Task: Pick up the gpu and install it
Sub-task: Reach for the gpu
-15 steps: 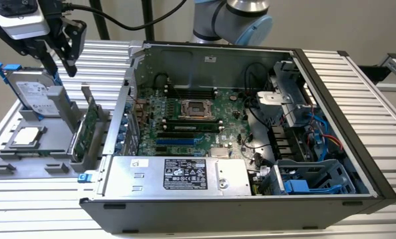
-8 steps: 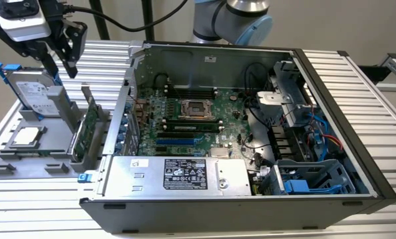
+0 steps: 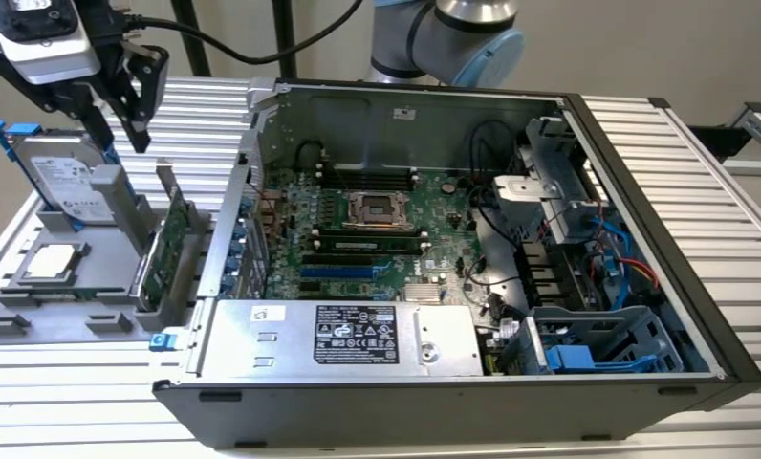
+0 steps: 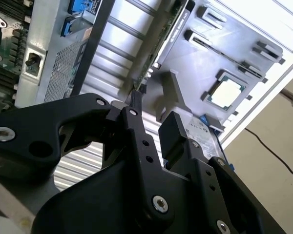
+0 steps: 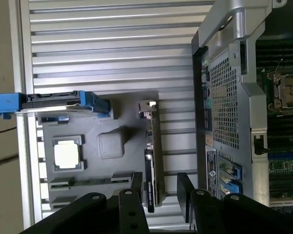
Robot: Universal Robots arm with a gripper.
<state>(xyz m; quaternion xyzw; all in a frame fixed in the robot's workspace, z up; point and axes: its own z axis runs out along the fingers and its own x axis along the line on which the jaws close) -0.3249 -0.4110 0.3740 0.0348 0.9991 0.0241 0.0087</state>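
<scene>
Hovering high near the upright gpu [image 3: 163, 253], the gripper [image 3: 125, 148] is wide open, empty. Likely best: centre jaws squarely over the card's top edge.

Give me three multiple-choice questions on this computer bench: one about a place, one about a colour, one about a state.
1. Where does the gpu stand? A) upright in the grey holder beside the case; B) in a motherboard slot; C) inside the drive cage.
2. What colour are the hard drive caddy tabs? A) red; B) blue; C) yellow.
3. How is the pincer? A) open, empty; B) shut on the gpu; C) shut on the hard drive.
Answers: 1 A, it sits on edge in the holder, outside the case. 2 B, blue tabs flank the drive. 3 A, its fingers stand apart, gripping nothing.
</scene>
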